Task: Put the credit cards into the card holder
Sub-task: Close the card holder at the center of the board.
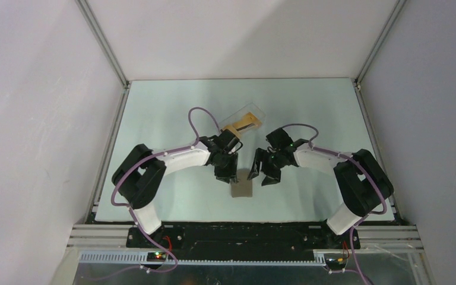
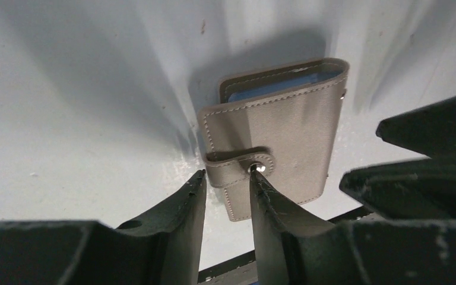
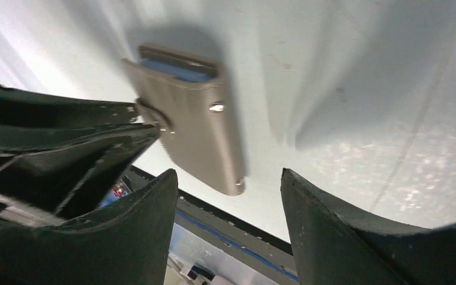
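My left claw (image 2: 226, 175) stood narrow, tips astride the strap (image 2: 237, 165) of the card holder (image 2: 285, 124); whether it pinched, I couldn't tell. My right claw (image 3: 228, 175) gaped wide and empty beside the holder's long edge, near the front edge of the table (image 3: 362, 89).

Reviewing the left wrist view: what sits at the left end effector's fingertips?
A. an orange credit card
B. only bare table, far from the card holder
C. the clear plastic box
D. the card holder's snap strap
D: the left end effector has one fingertip on each side of the snap strap of the closed card holder, which is tilted up off the table. Whether it is clamped cannot be told.
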Controlling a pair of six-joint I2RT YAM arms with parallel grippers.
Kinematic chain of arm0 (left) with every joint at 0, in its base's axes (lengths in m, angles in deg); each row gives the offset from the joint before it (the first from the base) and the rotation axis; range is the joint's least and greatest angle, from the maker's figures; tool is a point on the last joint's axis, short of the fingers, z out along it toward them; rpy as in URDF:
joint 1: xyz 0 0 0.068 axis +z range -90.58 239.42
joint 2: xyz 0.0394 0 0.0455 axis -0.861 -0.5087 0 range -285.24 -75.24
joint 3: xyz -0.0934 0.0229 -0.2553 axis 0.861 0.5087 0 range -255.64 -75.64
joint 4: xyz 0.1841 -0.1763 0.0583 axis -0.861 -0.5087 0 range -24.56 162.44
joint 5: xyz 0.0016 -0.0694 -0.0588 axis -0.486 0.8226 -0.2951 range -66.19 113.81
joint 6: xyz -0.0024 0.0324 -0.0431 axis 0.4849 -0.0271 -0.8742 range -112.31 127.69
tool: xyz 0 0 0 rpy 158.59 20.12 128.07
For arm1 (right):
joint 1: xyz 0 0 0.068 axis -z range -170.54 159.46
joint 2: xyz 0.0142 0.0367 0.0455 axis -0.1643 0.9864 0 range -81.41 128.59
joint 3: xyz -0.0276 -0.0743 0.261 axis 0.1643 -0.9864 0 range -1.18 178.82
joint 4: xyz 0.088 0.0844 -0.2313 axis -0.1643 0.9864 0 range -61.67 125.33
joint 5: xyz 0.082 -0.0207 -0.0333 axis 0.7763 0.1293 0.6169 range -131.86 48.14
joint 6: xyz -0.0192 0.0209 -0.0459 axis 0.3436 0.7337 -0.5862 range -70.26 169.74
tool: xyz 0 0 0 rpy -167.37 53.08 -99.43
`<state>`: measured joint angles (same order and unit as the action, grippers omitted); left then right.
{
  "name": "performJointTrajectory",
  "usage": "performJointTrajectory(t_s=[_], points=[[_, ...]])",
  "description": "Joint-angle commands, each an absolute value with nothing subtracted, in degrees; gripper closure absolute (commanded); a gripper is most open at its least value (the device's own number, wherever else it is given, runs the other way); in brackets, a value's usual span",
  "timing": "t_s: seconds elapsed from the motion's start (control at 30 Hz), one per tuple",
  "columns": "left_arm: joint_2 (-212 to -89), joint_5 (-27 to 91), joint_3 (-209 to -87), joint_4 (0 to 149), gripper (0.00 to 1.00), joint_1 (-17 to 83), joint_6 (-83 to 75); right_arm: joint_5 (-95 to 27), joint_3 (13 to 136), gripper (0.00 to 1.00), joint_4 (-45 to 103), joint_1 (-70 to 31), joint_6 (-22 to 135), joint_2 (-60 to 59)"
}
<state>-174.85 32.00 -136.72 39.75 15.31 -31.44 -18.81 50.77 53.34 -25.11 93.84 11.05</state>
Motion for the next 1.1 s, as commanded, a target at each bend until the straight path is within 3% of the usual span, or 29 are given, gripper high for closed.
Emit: performJointTrajectory(t_s=[0.0,0.37,0.7,1.07], points=[[-172.1,35.7,-136.4,43.7,0.61,16.7,-32.7,-12.4,46.3,0.31,48.0,-22.0,93.1,11.7],[-171.0,42.1,-131.2,48.3,0.58,21.0,-31.0,-1.2,41.5,0.33,26.1,-20.0,99.7,23.1],[-169.2,42.9,-130.2,50.1,0.49,21.1,-31.5,-3.3,41.5,0.34,27.6,-20.1,98.9,24.1],[-170.1,41.8,-128.9,50.2,0.51,21.2,-31.0,-3.4,41.5,0.35,27.6,-20.3,98.7,24.8]])
